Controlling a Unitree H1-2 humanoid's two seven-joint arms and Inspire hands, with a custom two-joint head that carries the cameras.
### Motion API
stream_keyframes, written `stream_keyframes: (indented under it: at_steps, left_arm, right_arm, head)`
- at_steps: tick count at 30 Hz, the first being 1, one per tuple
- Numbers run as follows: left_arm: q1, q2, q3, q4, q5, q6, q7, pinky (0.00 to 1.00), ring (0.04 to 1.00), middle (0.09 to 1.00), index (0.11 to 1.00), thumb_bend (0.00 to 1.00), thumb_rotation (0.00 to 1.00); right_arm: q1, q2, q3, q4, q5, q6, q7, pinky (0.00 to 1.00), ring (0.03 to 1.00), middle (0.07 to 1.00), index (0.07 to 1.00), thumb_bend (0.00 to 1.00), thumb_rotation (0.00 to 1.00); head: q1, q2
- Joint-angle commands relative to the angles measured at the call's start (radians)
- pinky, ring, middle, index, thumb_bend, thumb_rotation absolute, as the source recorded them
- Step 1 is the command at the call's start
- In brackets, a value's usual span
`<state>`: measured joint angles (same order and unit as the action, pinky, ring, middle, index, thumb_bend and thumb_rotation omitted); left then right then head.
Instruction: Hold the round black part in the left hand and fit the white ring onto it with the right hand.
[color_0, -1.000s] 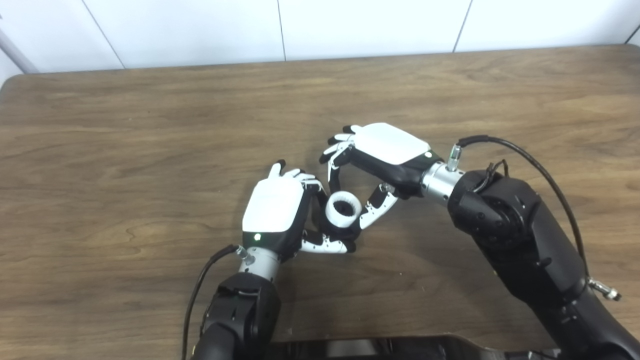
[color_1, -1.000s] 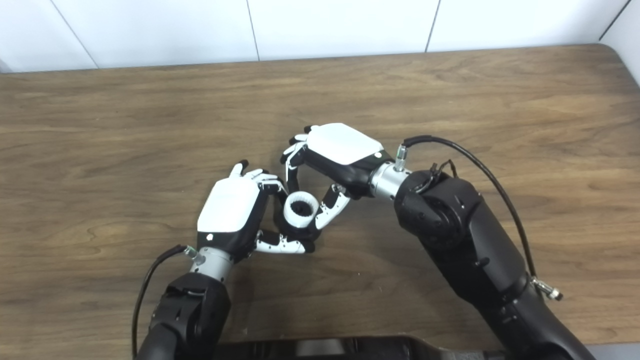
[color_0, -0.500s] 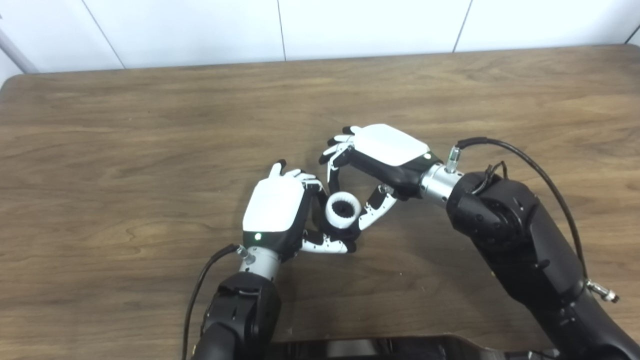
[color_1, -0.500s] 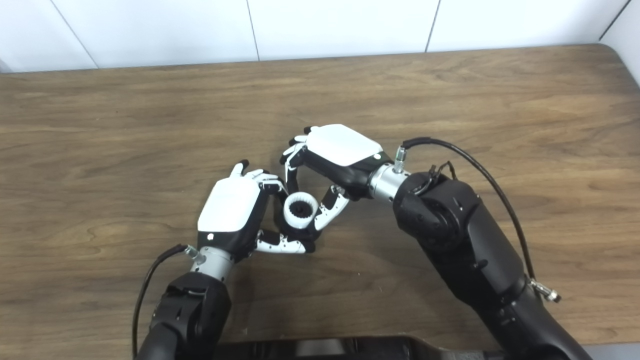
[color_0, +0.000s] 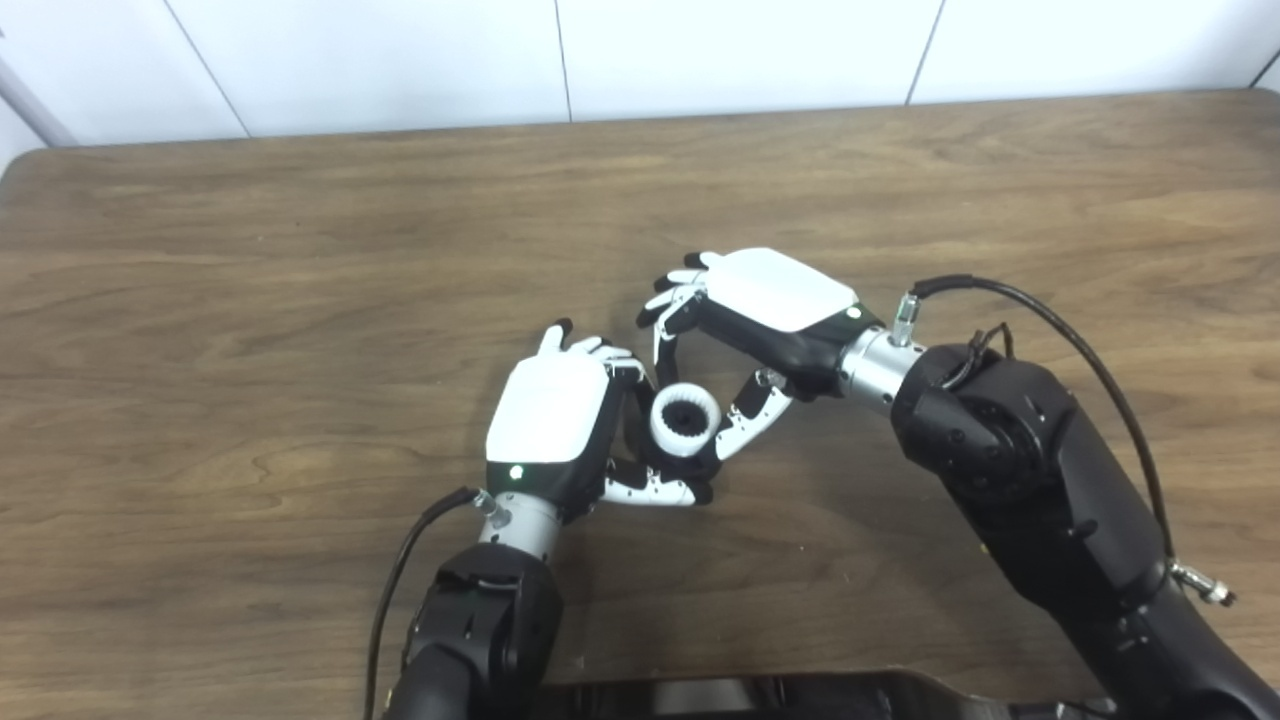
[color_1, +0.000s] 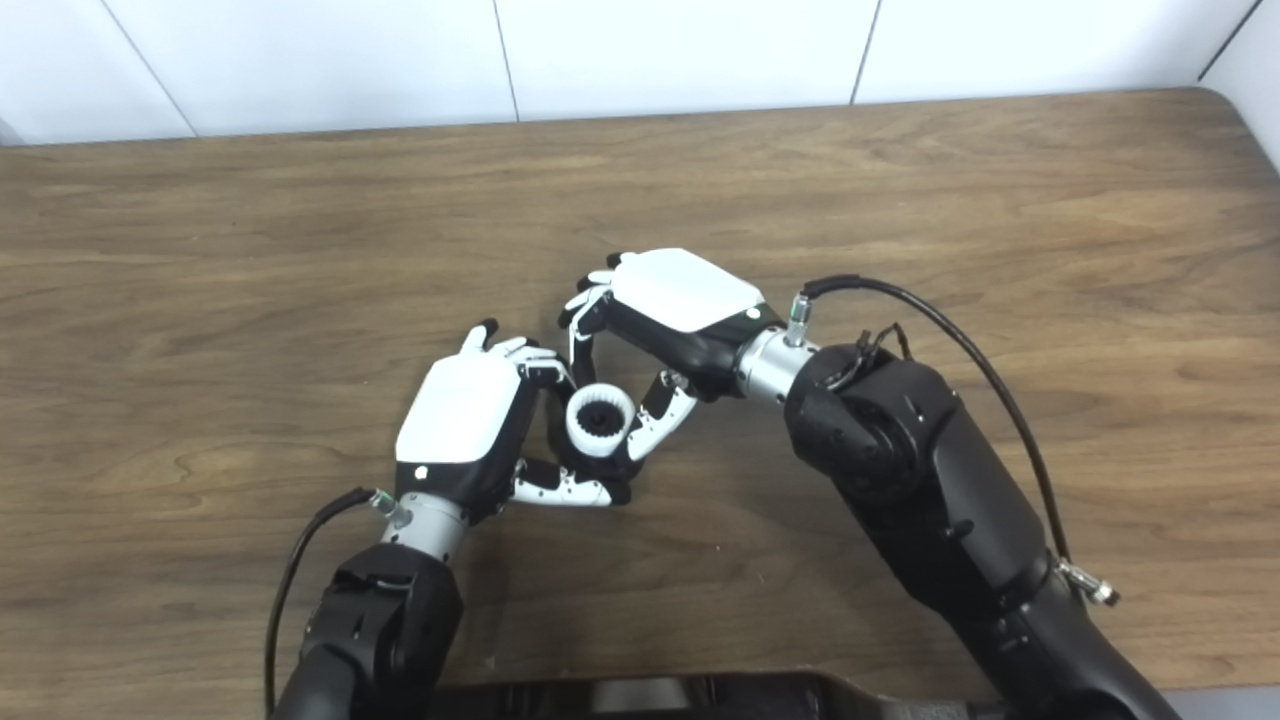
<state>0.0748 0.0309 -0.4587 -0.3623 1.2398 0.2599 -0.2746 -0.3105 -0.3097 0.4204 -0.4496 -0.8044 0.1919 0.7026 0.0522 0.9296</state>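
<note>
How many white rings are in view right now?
1. The white ring sits between the two hands, on the round black part held by the left hand, with the right hand fingers around it. None else on the table; hands may hide others.

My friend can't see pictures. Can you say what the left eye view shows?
Two robot hands meet over a wooden table, sharing a white ring with a toothed black part inside it. The left hand cups it from the left, and the right hand pinches the ring from the right.
</note>
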Motion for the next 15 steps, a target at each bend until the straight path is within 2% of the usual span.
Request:
stream_keyframes:
  at_steps: [1,15]
  left_arm:
    - [-0.006,-0.01,-0.012,0.003,-0.009,-0.009,-0.02,1.0,0.861,0.754,0.481,0.52,0.06]
    - [-0.006,-0.006,-0.014,0.006,-0.001,-0.012,-0.018,1.0,0.861,0.755,0.482,0.52,0.06]
  right_arm:
    - [-0.026,0.0,-0.015,-0.013,0.001,-0.021,-0.028,1.0,0.919,0.823,0.486,0.52,0.14]
    - [-0.031,-0.007,-0.013,-0.019,0.006,-0.013,-0.003,1.0,0.933,0.852,0.494,0.52,0.16]
  head:
    - [0.0,0.001]
    - [-0.003,0.002]
